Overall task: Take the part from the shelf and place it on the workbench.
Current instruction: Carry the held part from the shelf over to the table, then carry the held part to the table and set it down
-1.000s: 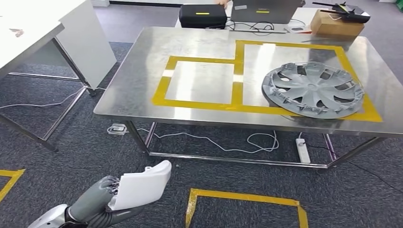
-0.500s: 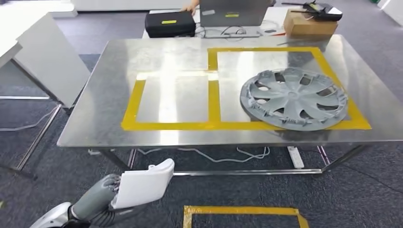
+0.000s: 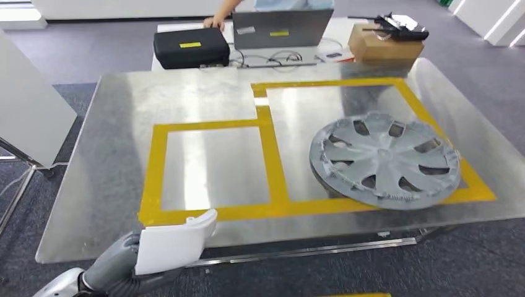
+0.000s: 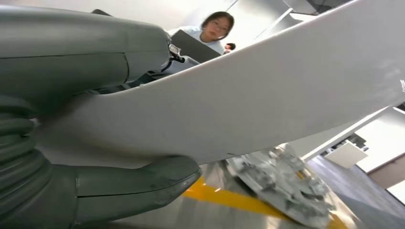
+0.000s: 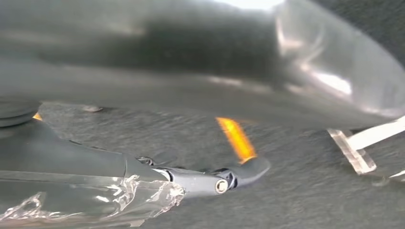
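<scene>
My left hand (image 3: 116, 257) grips a white plastic part (image 3: 173, 244), low at the front left, just before the near edge of the steel workbench (image 3: 117, 124). In the left wrist view the white part (image 4: 267, 95) spans the picture, with the thumb (image 4: 138, 183) pressed under it. On the bench, yellow tape marks a smaller bare rectangle (image 3: 210, 167) on the left and a larger one on the right. A grey hubcap (image 3: 384, 161) lies in the larger one. My right hand (image 5: 143, 176) hangs over the dark carpet with fingers stretched out, holding nothing.
Behind the bench stand a black case (image 3: 190, 46), a laptop (image 3: 282, 28) and a cardboard box (image 3: 381, 43); a person's hand (image 3: 216, 21) rests near the case. A white panel (image 3: 25, 117) stands at the left.
The camera has come closer to the workbench, which now fills most of the view. My left hand still holds the white part, now just at the bench's near edge.
</scene>
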Available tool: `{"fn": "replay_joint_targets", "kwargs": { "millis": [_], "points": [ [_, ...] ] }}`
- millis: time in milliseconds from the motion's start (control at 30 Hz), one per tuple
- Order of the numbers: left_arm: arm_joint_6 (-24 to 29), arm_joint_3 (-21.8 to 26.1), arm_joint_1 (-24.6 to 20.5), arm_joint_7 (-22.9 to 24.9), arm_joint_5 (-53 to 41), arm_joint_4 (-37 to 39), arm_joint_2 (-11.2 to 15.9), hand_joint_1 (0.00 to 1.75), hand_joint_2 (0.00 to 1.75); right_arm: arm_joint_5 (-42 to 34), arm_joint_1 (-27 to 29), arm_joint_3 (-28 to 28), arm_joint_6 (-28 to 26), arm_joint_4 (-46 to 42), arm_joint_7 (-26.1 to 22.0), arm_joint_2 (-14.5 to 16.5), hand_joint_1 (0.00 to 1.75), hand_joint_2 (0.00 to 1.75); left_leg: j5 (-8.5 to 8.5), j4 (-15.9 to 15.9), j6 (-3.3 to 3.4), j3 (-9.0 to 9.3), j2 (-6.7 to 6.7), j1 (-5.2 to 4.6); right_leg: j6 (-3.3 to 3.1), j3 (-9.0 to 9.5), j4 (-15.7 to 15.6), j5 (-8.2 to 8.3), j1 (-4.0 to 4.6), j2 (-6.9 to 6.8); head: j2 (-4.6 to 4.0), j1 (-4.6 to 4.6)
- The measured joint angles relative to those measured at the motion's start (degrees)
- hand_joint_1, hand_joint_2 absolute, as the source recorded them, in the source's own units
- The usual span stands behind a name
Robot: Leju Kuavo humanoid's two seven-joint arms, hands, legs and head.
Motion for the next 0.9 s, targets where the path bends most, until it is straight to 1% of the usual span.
{"fn": "replay_joint_targets", "kwargs": {
  "millis": [33,67,100,133,167,200,233,267,300,333,367,400,433,467,500,533,567,600,633,667,700,733,767,800,833,867,900],
  "points": [
    [0.15,0.11,-0.07,2.01,-0.95,0.01,-0.37,1.75,1.75,0.34,0.10,0.19,0.40,-0.01,0.52,0.01,0.00,0.00,-0.71,-0.43,0.37,1.45,0.02,0.01,0.08,-2.88,4.01,0.07,0.06,-0.72,0.01,0.26],
    [0.28,0.17,-0.31,4.75,-2.23,0.04,-0.91,1.75,1.75,0.66,0.28,0.45,0.84,-0.01,0.98,0.01,0.00,0.00,-1.49,-0.85,0.66,2.92,0.02,-0.03,0.07,-5.80,6.94,-1.35,0.14,-1.23,0.00,0.44],
    [0.33,0.19,-0.68,7.69,-3.81,0.10,-1.63,1.75,1.75,0.87,0.51,0.77,1.19,-0.01,1.26,0.02,0.00,0.00,-2.22,-1.32,0.87,4.39,-0.06,-0.10,0.04,-8.43,8.37,-4.14,0.24,-1.40,0.02,0.64],
    [0.29,0.18,-1.17,10.30,-5.44,0.19,-2.36,1.75,1.75,1.00,0.68,1.11,1.35,-0.01,1.28,0.02,0.00,0.00,-3.06,-1.83,1.00,5.94,-0.18,-0.16,-0.03,-10.60,8.44,-7.41,0.36,-1.43,0.02,0.78],
    [0.21,0.15,-1.69,12.44,-6.85,0.31,-3.08,1.75,1.75,1.08,0.77,1.46,1.41,-0.01,1.24,0.02,0.00,0.00,-4.00,-2.30,1.04,7.55,-0.30,-0.23,-0.13,-12.34,7.42,-10.02,0.47,-1.42,0.02,0.94],
    [0.10,0.12,-2.21,13.95,-7.99,0.45,-3.73,1.75,1.75,1.12,0.79,1.76,1.44,-0.01,1.19,0.02,0.00,0.00,-5.05,-2.66,1.02,9.19,-0.37,-0.31,-0.29,-13.68,5.50,-10.90,0.60,-1.43,0.03,1.06],
    [0.01,0.08,-2.67,14.93,-8.72,0.58,-4.29,1.75,1.75,1.16,0.85,2.01,1.47,-0.01,1.16,0.02,0.00,0.00,-6.22,-2.88,0.96,10.79,-0.38,-0.39,-0.59,-14.74,2.72,-9.04,0.76,-1.47,0.03,1.20],
    [-0.07,0.04,-3.03,15.56,-9.11,0.78,-4.79,1.75,1.75,1.19,1.00,2.19,1.49,0.01,1.14,0.02,0.00,0.00,-7.47,-2.95,0.85,12.17,-0.36,-0.48,-1.05,-15.50,-0.27,-3.79,0.94,-1.58,0.03,1.31],
    [-0.15,-0.01,-3.30,15.94,-9.32,1.00,-5.19,1.75,1.75,1.21,1.18,2.33,1.50,0.03,1.15,0.02,0.00,0.00,-8.68,-2.83,0.66,13.32,-0.39,-0.63,-1.52,-15.97,-2.78,2.19,1.12,-1.69,0.03,1.38],
    [-0.20,-0.06,-3.56,16.19,-9.43,1.19,-5.50,1.75,1.75,1.25,1.34,2.45,1.53,0.04,1.16,0.02,0.00,0.00,-9.82,-2.79,0.37,14.17,-0.39,-0.77,-1.97,-16.01,-4.25,7.29,1.28,-1.73,0.03,1.37],
    [-0.25,-0.11,-3.80,16.35,-9.52,1.36,-5.78,1.75,1.75,1.27,1.41,2.58,1.54,0.01,1.14,0.03,0.00,0.00,-10.55,-2.76,0.05,14.83,-0.41,-0.86,-2.35,-15.86,-4.70,10.41,1.41,-1.67,0.03,1.28],
    [-0.27,-0.14,-4.11,16.44,-9.54,1.43,-6.05,1.75,1.75,1.29,1.37,2.72,1.55,-0.08,1.13,0.03,0.00,0.00,-10.54,-2.33,-0.33,15.00,-0.45,-0.93,-2.67,-15.52,-4.69,10.74,1.48,-1.53,0.03,1.26],
    [-0.26,-0.15,-4.47,16.46,-9.55,1.44,-6.25,1.75,1.75,1.30,1.27,2.86,1.56,-0.21,1.09,0.03,0.00,0.00,-9.74,-0.94,-0.73,14.26,-0.43,-0.91,-2.96,-15.06,-4.79,10.43,1.39,-1.36,0.03,1.24],
    [-0.25,-0.16,-4.74,16.45,-9.56,1.44,-6.46,1.75,1.75,1.30,1.20,2.96,1.56,-0.34,1.07,0.03,0.00,0.00,-8.35,1.72,-1.08,12.64,-0.42,-0.89,-3.22,-14.67,-5.28,10.24,1.26,-1.27,0.03,1.26],
    [-0.23,-0.16,-4.96,16.44,-9.57,1.46,-6.64,1.75,1.75,1.31,1.19,3.05,1.56,-0.43,1.06,0.02,0.00,0.00,-7.30,5.19,-1.42,10.24,-0.43,-0.90,-3.45,-14.11,-5.97,10.11,1.11,-1.24,0.03,1.33],
    [-0.23,-0.18,-5.04,16.43,-9.57,1.49,-6.74,1.75,1.75,1.31,1.20,3.12,1.56,-0.46,1.06,0.03,0.00,0.00,-7.33,8.73,-1.66,7.63,-0.42,-0.89,-3.64,-13.41,-6.72,9.97,0.96,-1.21,0.03,1.32],
    [-0.23,-0.19,-5.07,16.43,-9.57,1.55,-6.82,1.75,1.75,1.31,1.22,3.19,1.57,-0.46,1.06,0.03,0.00,0.00,-8.73,11.49,-1.85,5.30,-0.41,-0.88,-3.84,-12.69,-7.28,9.75,0.94,-1.18,0.03,1.30],
    [-0.23,-0.21,-5.09,16.43,-9.58,1.62,-6.87,1.75,1.75,1.31,1.20,3.28,1.57,-0.46,1.07,0.03,0.00,0.00,-11.05,13.15,-1.97,3.38,-0.41,-0.86,-4.01,-12.00,-7.67,9.44,0.94,-1.10,0.03,1.32],
    [-0.24,-0.22,-5.12,16.43,-9.58,1.71,-6.89,1.75,1.75,1.31,1.18,3.37,1.58,-0.46,1.07,0.03,0.00,0.00,-13.02,13.83,-1.99,1.90,-0.41,-0.84,-4.12,-11.37,-7.89,9.08,0.95,-0.97,0.03,1.30],
    [-0.24,-0.22,-5.15,16.55,-9.78,1.81,-6.91,1.75,1.75,1.32,1.16,3.46,1.59,-0.46,1.07,0.02,0.00,0.00,-13.64,13.49,-1.96,0.92,-0.41,-0.84,-4.16,-10.84,-7.99,8.71,0.98,-0.82,0.03,1.29],
    [-0.23,-0.24,-5.19,16.94,-10.39,1.90,-6.93,1.75,1.75,1.39,1.16,3.51,1.63,-0.46,1.08,0.02,0.00,0.00,-12.46,11.94,-1.83,0.59,-0.41,-0.86,-4.15,-10.38,-8.00,8.36,1.02,-0.66,0.03,1.29],
    [-0.19,-0.28,-5.28,17.69,-11.52,1.99,-6.98,1.75,1.75,1.50,1.16,3.54,1.76,-0.46,1.08,0.02,0.00,0.00,-9.72,9.11,-1.60,1.01,-0.41,-0.90,-4.09,-9.97,-8.00,8.07,1.08,-0.50,0.03,1.28],
    [-0.09,-0.36,-5.47,18.87,-13.32,2.10,-7.06,1.75,1.75,1.68,1.16,3.56,1.98,-0.46,1.09,0.03,0.00,0.00,-6.41,5.44,-1.29,1.97,-0.40,-0.98,-3.99,-9.65,-8.01,7.87,1.11,-0.38,0.03,1.29],
    [0.08,-0.46,-5.82,20.36,-15.65,2.25,-7.20,1.75,1.75,1.93,1.15,3.57,2.28,-0.46,1.12,0.03,0.00,0.00,-4.25,1.99,-0.95,2.93,-0.39,-1.13,-3.82,-9.45,-7.93,7.72,1.21,-0.25,0.03,1.29],
    [0.33,-0.65,-6.32,21.87,-18.20,2.48,-7.50,1.75,1.75,2.25,1.15,3.57,2.60,-0.46,1.15,0.04,0.00,0.00,-3.28,-0.50,-0.63,3.61,-0.40,-1.29,-3.55,-9.43,-7.91,7.61,1.28,-0.16,0.03,1.32],
    [0.64,-0.85,-6.84,23.23,-20.66,2.77,-7.83,1.75,1.75,2.64,1.15,3.58,2.89,-0.46,1.17,0.05,0.00,0.00,-2.86,-1.92,-0.40,3.92,-0.42,-1.39,-3.36,-9.62,-7.85,7.41,1.37,-0.14,0.03,1.33],
    [0.94,-1.09,-7.45,24.36,-22.88,3.21,-8.27,1.31,1.75,3.07,1.14,3.59,3.13,-0.45,1.14,0.06,0.00,0.00,-2.99,-2.38,-0.47,3.90,-0.43,-1.45,-3.50,-9.84,-7.81,6.92,1.47,-0.18,0.03,1.37]
  ]
}}
